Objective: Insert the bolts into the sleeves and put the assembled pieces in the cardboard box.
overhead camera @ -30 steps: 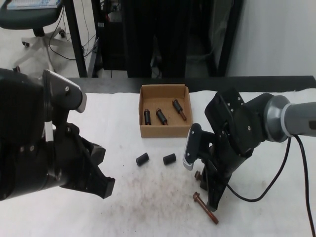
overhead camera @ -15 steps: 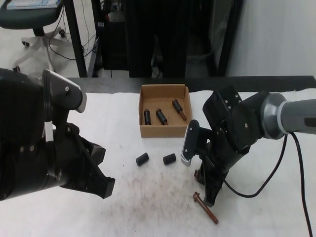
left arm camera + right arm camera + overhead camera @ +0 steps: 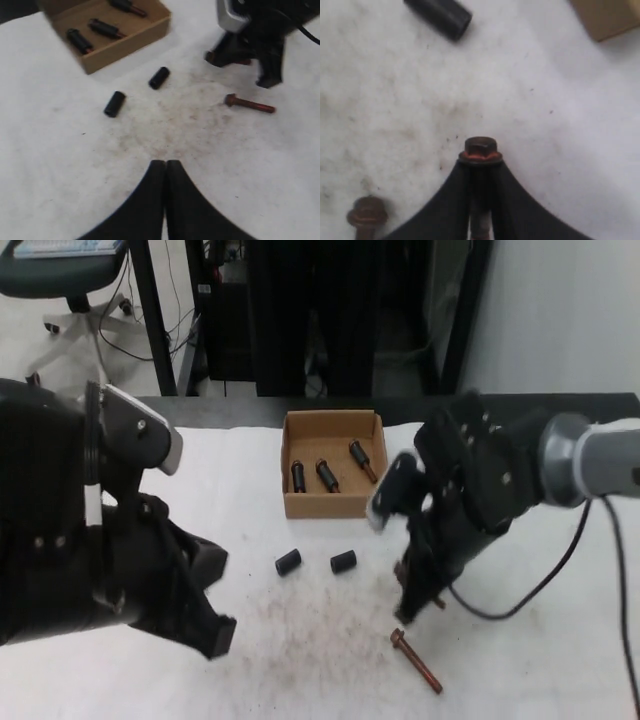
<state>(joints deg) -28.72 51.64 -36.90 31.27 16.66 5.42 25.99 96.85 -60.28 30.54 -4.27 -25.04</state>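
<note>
**Near left.** The left gripper [image 3: 165, 165], its two dark tapered fingers pressed together on nothing, hangs above the stained white bench cover [image 3: 300, 665]. It is probably parked there to leave the other arm room.

**Near right.** A loose bolt [image 3: 416, 661] lies flat on the cover. It is copper-brown, with a flanged hex head and a long shank.

**Just beyond.** The right gripper [image 3: 480, 165] is clamped on a second bolt [image 3: 480, 148] of the same kind. It grips the shank directly under the flange, which likely stops the bolt sliding along its axis. Whether the bolt's far end touches the cover cannot be told.

**Middle.** Two sleeves [image 3: 289, 563] [image 3: 344, 562] — short, matte-black cylinders — lie on their sides, apart from each other and left of the right gripper. Neither yet has a bolt.

**Far.** The open brown cardboard box [image 3: 335, 506] holds three assembled pieces [image 3: 327, 475] — each a black sleeve with a copper bolt end protruding.
</note>
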